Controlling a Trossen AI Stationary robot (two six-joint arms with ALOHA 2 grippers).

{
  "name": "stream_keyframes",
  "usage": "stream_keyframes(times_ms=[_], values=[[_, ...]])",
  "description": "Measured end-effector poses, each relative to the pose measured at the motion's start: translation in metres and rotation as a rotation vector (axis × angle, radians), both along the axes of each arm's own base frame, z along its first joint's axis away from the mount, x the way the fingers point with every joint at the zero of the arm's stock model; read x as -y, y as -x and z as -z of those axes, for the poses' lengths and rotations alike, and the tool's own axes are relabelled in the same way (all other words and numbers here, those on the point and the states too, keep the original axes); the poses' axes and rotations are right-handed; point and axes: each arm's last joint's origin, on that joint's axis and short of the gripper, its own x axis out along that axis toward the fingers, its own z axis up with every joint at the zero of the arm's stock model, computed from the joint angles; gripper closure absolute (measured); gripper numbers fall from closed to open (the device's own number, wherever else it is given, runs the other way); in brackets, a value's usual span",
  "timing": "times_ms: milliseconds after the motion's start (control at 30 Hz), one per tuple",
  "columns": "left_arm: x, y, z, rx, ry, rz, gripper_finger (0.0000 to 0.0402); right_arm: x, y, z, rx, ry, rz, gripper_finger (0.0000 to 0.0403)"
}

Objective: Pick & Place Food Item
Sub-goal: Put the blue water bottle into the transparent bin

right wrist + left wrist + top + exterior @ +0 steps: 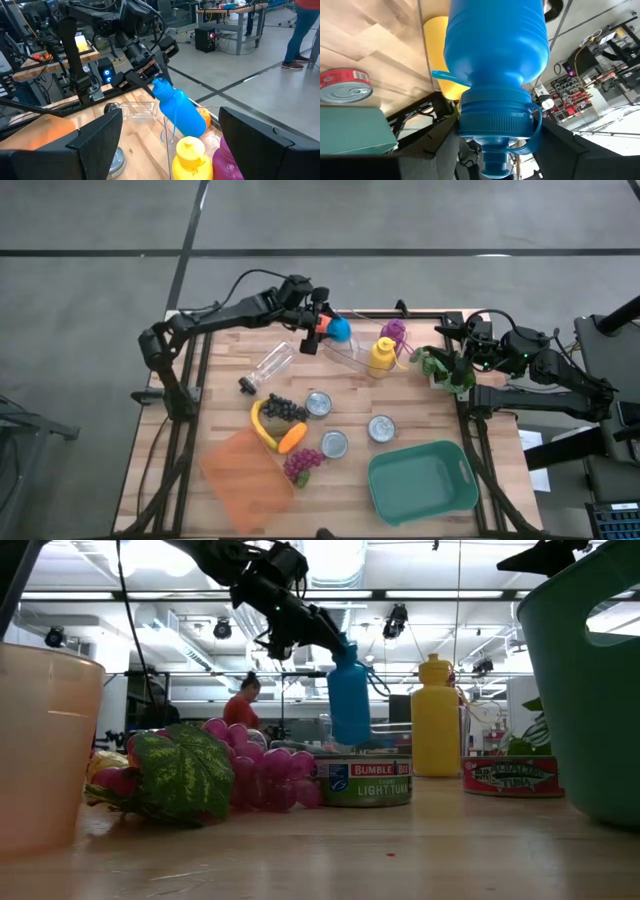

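The left gripper (318, 327) is clamping the cap end of a blue bottle (340, 330) and holding it in the air near the table's twelve o'clock edge; in the low view the bottle (349, 695) is hanging upright above the cans. The right gripper (452, 358) is waiting at about two o'clock with its fingers standing apart, gripping nothing, beside some green leaves (447, 372).

Four bottles are showing: the blue one, a yellow one (382, 357) and a purple one (393, 331) standing close together just right of it, and a clear one (267, 367) lying on its side at ten o'clock. Three tin cans (318, 404) are sitting around the table's middle. One banana (260, 425), one dark grape bunch (284, 409), one red grape bunch (301, 464) and one orange piece (293, 437) are lying together toward seven o'clock. One orange bin (246, 479) is resting at seven o'clock, one green bin (421, 477) at five.
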Motion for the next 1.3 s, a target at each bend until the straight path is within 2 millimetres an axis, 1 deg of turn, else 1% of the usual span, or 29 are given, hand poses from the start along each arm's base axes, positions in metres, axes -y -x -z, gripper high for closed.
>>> stream_keyframes(times_ms=[167, 233, 300, 433, 567, 700, 800, 900, 1000, 1067, 1300], values=[[0.005, -0.003, 0.002, -0.012, 0.000, -0.003, 0.0191, 0.000, 0.000, 0.000, 0.000, 0.000, 0.000, 0.0074], [0.006, -0.007, 0.007, -0.018, 0.002, -0.006, 0.0191, 0.000, 0.000, 0.000, 0.000, 0.000, 0.000, 0.0074], [0.006, -0.012, 0.016, -0.036, 0.008, 0.004, 0.0191, 0.000, 0.000, 0.000, 0.000, 0.000, 0.000, 0.0074], [0.002, -0.025, 0.032, -0.004, 0.020, 0.043, 0.0191, 0.000, 0.000, 0.000, 0.000, 0.000, 0.000, 0.0074], [-0.003, -0.035, 0.040, 0.013, 0.016, 0.064, 0.0191, 0.000, 0.000, 0.000, 0.000, 0.000, 0.000, 0.0074], [-0.005, -0.039, 0.036, 0.000, 0.004, 0.075, 0.0191, 0.000, 0.000, 0.000, 0.000, 0.000, 0.002, 0.0074], [-0.004, -0.038, 0.033, -0.038, 0.024, 0.073, 0.0191, 0.000, 0.000, 0.000, -0.001, 0.000, 0.002, 0.0074], [-0.003, -0.034, 0.025, -0.097, 0.045, 0.059, 0.0191, 0.000, 0.000, 0.000, 0.000, 0.000, 0.001, 0.0074], [-0.004, -0.030, 0.011, -0.144, 0.083, 0.034, 0.0191, 0.000, 0.000, 0.000, 0.000, 0.000, 0.001, 0.0074], [-0.005, -0.028, 0.007, -0.169, 0.098, 0.009, 0.0191, 0.000, 0.000, 0.000, -0.001, 0.000, 0.001, 0.0074], [-0.012, -0.024, 0.009, -0.175, 0.104, -0.042, 0.0191, 0.000, 0.000, 0.000, 0.000, 0.000, 0.001, 0.0074]])
